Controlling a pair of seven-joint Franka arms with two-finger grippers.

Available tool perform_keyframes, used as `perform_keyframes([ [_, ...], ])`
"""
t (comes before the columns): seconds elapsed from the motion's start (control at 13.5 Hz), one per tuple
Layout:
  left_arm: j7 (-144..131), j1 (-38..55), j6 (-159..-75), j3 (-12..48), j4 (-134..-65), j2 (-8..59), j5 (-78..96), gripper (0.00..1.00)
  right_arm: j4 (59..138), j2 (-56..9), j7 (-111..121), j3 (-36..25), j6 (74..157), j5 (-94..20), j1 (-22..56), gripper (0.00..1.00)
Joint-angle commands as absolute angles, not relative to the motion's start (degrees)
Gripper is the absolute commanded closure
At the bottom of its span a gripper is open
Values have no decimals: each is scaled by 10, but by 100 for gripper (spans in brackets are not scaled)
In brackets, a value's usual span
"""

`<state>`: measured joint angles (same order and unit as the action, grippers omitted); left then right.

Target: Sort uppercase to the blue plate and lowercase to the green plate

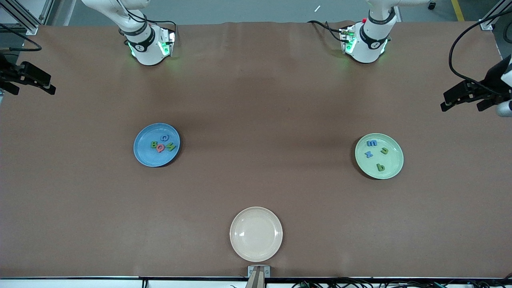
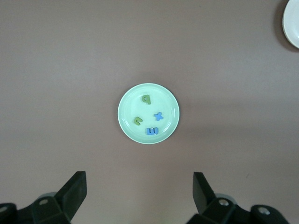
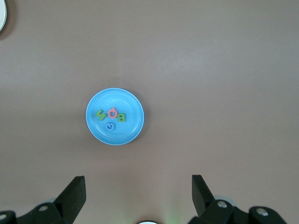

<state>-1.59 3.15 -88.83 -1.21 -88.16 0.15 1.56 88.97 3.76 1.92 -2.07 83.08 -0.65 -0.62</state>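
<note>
A: Nearest the front camera?
B: Cream plate (image 1: 256, 234), nothing on it.
A: Next?
B: Green plate (image 1: 379, 156) toward the left arm's end, four lowercase letters (image 1: 376, 154) in it. Blue plate (image 1: 157, 144) toward the right arm's end, four capitals (image 1: 162, 145) in it.
A: Grippers?
B: Left gripper (image 2: 140, 193) high over the green plate, fingers apart, holding nothing. Right gripper (image 3: 138, 196) over the blue plate, same.

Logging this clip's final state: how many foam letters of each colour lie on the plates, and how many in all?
Green foam letters: 4, B and N on the round blue plate, u and b on the pale green plate
Blue foam letters: 3, C, m, x
Red foam letters: 1, Q
Total: 8
</note>
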Motion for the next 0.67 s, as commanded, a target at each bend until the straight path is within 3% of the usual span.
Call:
perform_keyframes([
  [0.0, -16, 30, -881, -7, -883, -14, 11, 0, 905, 52, 25, -20, 827, -3, -7, 0],
  [0.59, -5, 16, -868, -11, -884, -17, 10, 0, 905, 52, 25, -20, 826, -3, -5, 0],
])
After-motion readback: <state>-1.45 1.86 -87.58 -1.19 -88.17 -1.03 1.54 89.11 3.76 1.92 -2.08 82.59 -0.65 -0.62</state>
